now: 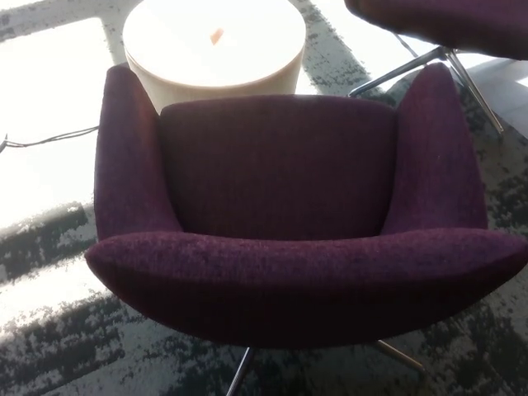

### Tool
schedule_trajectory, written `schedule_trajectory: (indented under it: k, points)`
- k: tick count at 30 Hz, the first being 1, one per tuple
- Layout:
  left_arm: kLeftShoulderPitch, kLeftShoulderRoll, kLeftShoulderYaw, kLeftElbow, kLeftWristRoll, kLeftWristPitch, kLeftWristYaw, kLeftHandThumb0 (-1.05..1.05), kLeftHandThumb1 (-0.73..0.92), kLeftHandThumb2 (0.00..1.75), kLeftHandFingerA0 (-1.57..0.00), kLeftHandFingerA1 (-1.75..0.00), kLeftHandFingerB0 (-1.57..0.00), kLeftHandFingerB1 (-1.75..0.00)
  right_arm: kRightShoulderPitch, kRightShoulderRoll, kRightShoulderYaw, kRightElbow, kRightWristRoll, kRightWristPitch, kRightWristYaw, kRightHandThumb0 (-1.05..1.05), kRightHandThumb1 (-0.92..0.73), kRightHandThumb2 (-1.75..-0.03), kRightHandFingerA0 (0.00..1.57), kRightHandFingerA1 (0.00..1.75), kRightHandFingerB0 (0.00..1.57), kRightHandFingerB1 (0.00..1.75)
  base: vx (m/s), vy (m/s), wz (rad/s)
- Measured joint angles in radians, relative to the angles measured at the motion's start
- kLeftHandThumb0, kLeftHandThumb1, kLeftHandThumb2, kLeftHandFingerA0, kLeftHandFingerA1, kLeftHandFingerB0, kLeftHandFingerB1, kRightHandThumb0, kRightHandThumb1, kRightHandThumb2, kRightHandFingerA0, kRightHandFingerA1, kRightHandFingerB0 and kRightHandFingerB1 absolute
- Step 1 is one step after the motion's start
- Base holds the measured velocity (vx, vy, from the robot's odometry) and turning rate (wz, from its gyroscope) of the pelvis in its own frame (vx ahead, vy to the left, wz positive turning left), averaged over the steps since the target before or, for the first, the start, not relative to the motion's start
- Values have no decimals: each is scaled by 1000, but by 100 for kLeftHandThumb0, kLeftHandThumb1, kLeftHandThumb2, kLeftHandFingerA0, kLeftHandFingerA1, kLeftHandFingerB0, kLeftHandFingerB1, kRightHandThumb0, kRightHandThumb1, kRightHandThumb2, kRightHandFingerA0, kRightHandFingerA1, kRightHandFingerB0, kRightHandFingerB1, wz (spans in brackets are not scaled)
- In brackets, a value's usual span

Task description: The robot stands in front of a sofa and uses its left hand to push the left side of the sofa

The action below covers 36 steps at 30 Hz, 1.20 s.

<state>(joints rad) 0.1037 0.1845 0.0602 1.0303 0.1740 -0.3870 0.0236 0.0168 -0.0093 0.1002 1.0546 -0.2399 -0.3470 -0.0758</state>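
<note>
Head view, looking down from behind the seat.

Sofa [280, 214]: one-seat piece in dark purple woven cloth, filling most of the picture. Its thick curved back rim runs across the lower part, nearest the camera. Seat cushion lies in the middle, a tall padded arm on each side, both flaring outward toward the far end. The arm on picture left stands close to the round bench; the arm on picture right rises near the metal legs of a second seat. Thin metal legs [241, 373] show under the back rim at the bottom edge.

Round bench [216, 51]: cream drum shape, just beyond the sofa's open front and toward the left, its lower side hidden behind the seat. A small orange item [216, 35] lies on its top, too small and washed out to name.

Second seat [445, 21]: same purple cloth, top right corner, only partly visible, on splayed metal legs.

Floor [49, 330]: dark mottled carpet with pale patches; strong light washes out the upper left. A thin dark cable [49, 139] runs across that bright patch toward the sofa's left arm.

Robot hands: neither shows, so the state of the fingers cannot be told.
</note>
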Motion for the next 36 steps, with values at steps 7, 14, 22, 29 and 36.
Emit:
schedule_trajectory:
  k: [7,14,22,29,36]
  points:
    - [-22,-4,83,32,-59,-97,-41,-33,62,116,0,-47,0,-47,-11,22,-79,38,39,-121,0,-66,-87,-66,33,34,33,32,0,0,0]
    - [-126,46,157,56,-121,-160,-120,-82,92,74,-13,-30,-9,-26,-92,0,-199,82,111,-226,30,-65,-87,-66,33,34,33,32,0,0,0]
    - [-237,100,215,61,-177,-169,-189,-84,80,112,-8,-27,-8,-28,-123,5,-209,138,130,-278,39,-67,-86,-66,36,36,33,33,-2,0,1]
    - [-371,160,239,24,-223,-131,-247,-80,83,117,0,-17,-3,-20,-133,9,-199,190,128,-280,32,-68,-71,-106,37,54,23,46,0,0,0]
    - [-460,184,174,1,-215,-86,-258,-82,87,120,-5,-23,-5,-23,-127,13,-197,204,127,-283,24,-65,-85,-66,46,39,41,36,-4,-1,1]
